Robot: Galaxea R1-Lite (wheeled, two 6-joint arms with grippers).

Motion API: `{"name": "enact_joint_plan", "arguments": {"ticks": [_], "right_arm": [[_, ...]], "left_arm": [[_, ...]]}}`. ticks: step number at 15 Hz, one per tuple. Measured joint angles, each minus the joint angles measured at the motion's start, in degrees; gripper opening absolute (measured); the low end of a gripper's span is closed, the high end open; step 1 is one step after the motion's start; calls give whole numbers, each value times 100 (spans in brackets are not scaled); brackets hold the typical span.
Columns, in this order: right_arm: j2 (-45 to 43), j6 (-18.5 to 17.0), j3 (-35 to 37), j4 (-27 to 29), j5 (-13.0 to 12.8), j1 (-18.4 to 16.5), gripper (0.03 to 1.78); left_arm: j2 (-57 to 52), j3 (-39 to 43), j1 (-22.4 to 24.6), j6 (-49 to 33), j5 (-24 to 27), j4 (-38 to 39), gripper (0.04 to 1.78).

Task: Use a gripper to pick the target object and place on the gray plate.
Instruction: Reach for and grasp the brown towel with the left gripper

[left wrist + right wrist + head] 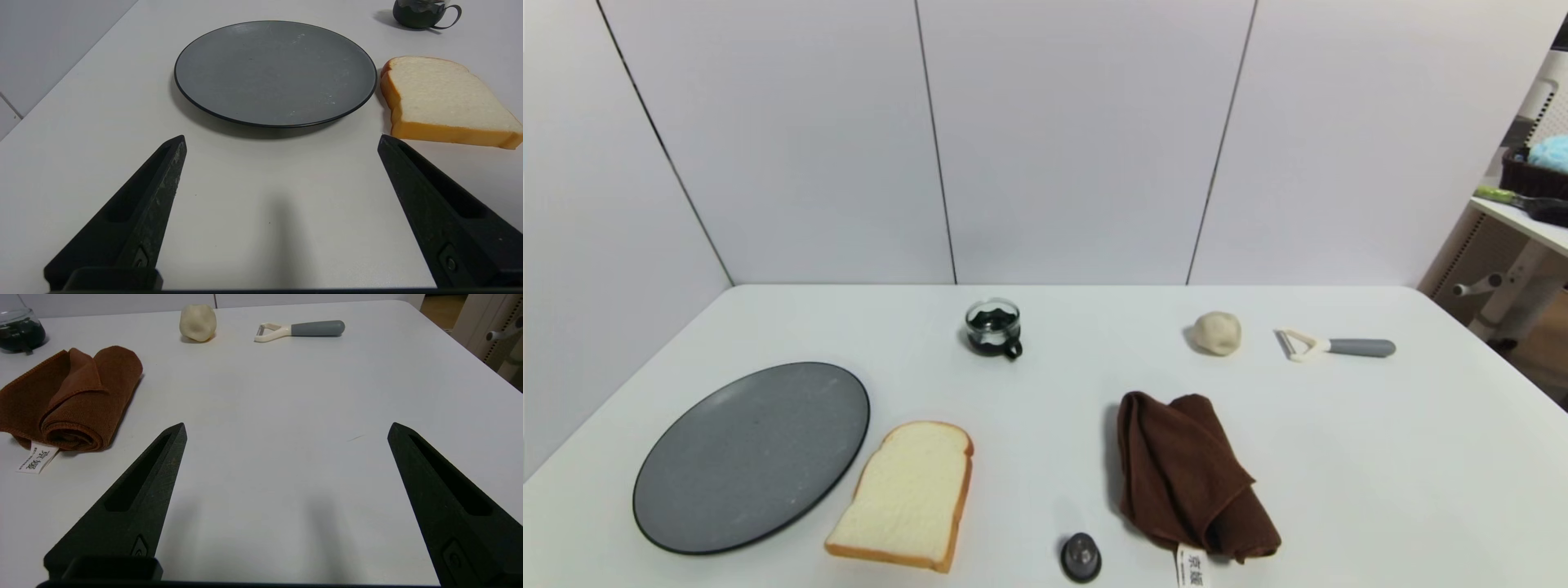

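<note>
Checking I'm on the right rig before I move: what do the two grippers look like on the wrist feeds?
Both match: the left gripper and right gripper each have two matte black fingers tapering to points, with a long recessed slot and a small round fastener near the base. The left fingers look scuffed. No cables, arms or markings are visible.

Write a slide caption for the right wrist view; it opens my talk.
Right gripper open above the table, brown towel untouched beside it.
</note>
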State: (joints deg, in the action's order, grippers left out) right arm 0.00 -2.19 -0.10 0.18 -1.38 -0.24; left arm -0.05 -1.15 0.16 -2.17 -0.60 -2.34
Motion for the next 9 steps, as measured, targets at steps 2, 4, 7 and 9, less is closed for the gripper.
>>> {"name": "enact_joint_plan", "arguments": {"ticks": [2, 4, 7, 9], "right_arm": [[0, 0, 0, 0, 1, -2, 170], [0, 0, 0, -2, 6, -2, 170], [0, 0, 0, 0, 0, -2, 170], [0, -1, 0, 0, 4, -2, 170]], "left_arm": [[0, 0, 0, 0, 2, -2, 169], [0, 0, 0, 0, 0, -2, 169], [0, 0, 0, 0, 2, 0, 169], [0, 0, 0, -2, 0, -2, 169]]}}
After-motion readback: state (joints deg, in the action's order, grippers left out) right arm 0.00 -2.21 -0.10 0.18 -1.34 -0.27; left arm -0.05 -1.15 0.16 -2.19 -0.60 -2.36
